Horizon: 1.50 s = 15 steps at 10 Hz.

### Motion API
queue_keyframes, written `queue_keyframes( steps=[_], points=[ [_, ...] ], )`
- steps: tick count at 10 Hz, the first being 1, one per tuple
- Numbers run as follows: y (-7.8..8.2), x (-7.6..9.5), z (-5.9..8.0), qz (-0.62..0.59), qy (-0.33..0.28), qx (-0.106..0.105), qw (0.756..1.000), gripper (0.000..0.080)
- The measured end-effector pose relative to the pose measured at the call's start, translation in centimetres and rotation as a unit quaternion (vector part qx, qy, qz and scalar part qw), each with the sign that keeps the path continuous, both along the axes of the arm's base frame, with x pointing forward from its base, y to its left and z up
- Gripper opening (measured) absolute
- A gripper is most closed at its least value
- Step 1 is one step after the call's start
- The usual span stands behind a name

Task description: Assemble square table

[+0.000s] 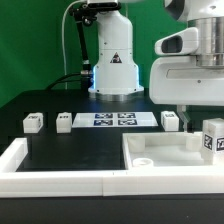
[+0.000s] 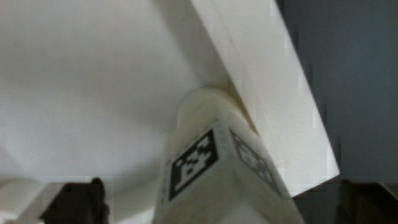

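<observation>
- Tool [image 1: 196, 122]: spread; both dark fingers [image 2: 80, 203] standing clear of the tagged part between them in the wrist view, nothing pinched.
- Task's thing nearest: one tagged leg [image 1: 212, 138], directly below the tool and inside its open span, upright in the exterior view, long axis roughly vertical. Seated in a corner hole or merely resting on the slab: cannot tell.
- Square slab [image 1: 160, 165]: flat on the bench [image 1: 70, 140] at the exterior view's lower right, raised rim up, one corner hole [image 1: 145, 158] showing open at its near-left corner.
- Governing relation, as judged: leg straight under the wrist, so a short vertical approach and a closing across the leg's narrow sides, no sideways travel called for.
- Edges: slab rim and inner wall close beside the leg in the wrist view; little room on that side for a finger, risk of a pad catching the rim.
- Remaining legs: one [image 1: 170, 120] just behind the slab's far rim and near the tool, two more [image 1: 32, 122] [image 1: 65, 120] well apart toward the exterior view's left.
- Marker board [image 1: 110, 120]: between those groups, clear of the work.
- Border wall [image 1: 60, 168]: along the near edge, left of the slab, out of the tool's path.
</observation>
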<state>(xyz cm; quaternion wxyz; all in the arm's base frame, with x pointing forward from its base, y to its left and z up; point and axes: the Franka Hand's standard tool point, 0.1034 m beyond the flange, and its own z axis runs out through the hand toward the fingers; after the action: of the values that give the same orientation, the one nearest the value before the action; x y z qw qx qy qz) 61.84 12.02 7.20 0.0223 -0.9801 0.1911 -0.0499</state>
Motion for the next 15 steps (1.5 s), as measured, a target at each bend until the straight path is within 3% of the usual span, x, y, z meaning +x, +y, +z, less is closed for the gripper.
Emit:
queue_keyframes(
  steps=[5,8,10,11,15],
  points=[
    [-0.06,0.1,0.17,0.203,0.0,-0.023,0.979,0.0649],
    [-0.25,0.28,0.27,0.255,-0.002,-0.032,0.966,0.0649],
    [-0.32,0.27,0.26,0.255,-0.002,-0.032,0.967,0.0381],
    [-0.33,0.25,0.24,0.254,-0.002,-0.032,0.967,0.0291],
    [-0.27,0.23,0.23,0.193,-0.001,-0.025,0.981,0.0291]
  ],
)
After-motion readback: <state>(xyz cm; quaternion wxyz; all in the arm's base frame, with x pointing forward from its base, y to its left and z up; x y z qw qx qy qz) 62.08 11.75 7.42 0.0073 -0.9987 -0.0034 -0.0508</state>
